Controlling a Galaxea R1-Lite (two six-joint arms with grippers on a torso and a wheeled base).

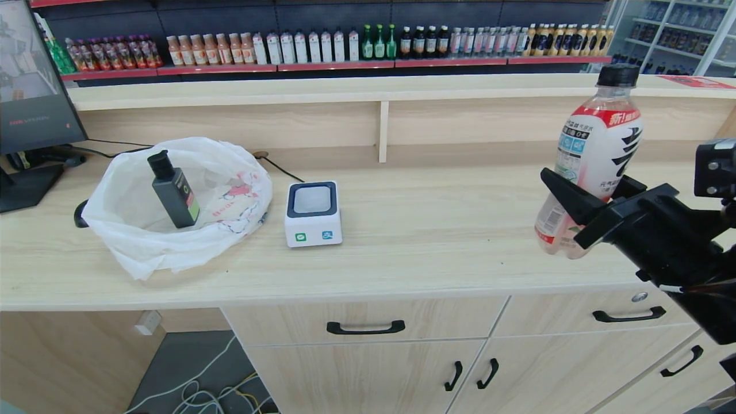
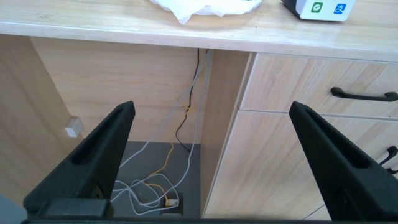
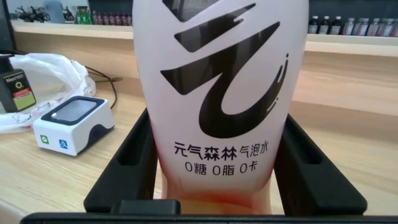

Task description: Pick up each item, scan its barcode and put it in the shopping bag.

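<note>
A clear drink bottle with pinkish liquid, a black cap and a white-and-red label is held up above the counter's right end, with my right gripper shut on its lower half. Up close the bottle sits between the two black fingers. The white barcode scanner rests mid-counter, seen again as a scanner beyond the bottle. A white shopping bag lies open at the left with a dark bottle standing in it. My left gripper hangs open below the counter edge, holding nothing.
A monitor on a stand occupies the far left of the counter. A raised wooden ledge runs along the back, with shelves of drinks behind. Cabinet drawers and doors with black handles lie below; cables trail on the floor.
</note>
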